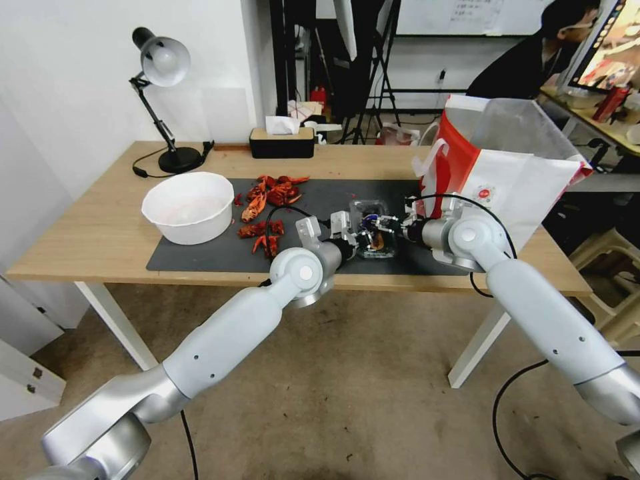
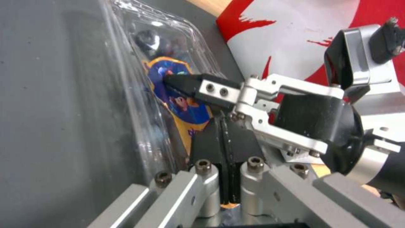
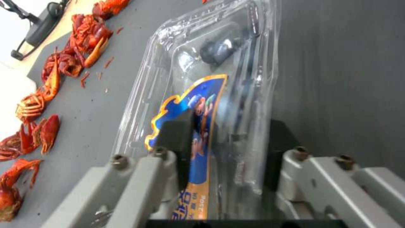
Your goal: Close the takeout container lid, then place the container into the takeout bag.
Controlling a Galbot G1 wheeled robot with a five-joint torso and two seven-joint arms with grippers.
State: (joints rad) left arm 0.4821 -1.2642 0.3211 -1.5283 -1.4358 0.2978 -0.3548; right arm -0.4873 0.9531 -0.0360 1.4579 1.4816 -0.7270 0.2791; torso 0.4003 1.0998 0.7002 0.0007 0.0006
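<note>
One takeout container (image 1: 375, 235) (clear, hinged, with its lid (image 3: 202, 95) closed over a few dark blueberries (image 3: 219, 50), their number impossible to tell). One takeout bag (image 1: 507, 180). One white bowl (image 1: 189, 207). One desk lamp (image 1: 163, 100). One tissue box (image 1: 281, 141). One dark mat (image 1: 200, 257) on one wooden table (image 1: 80, 247). Two robot arms, each ending in one gripper: left gripper (image 1: 353, 235), right gripper (image 1: 393, 223). Red crayfish shells (image 1: 270, 200) lie in roughly three loose clusters; single pieces cannot be counted reliably.
</note>
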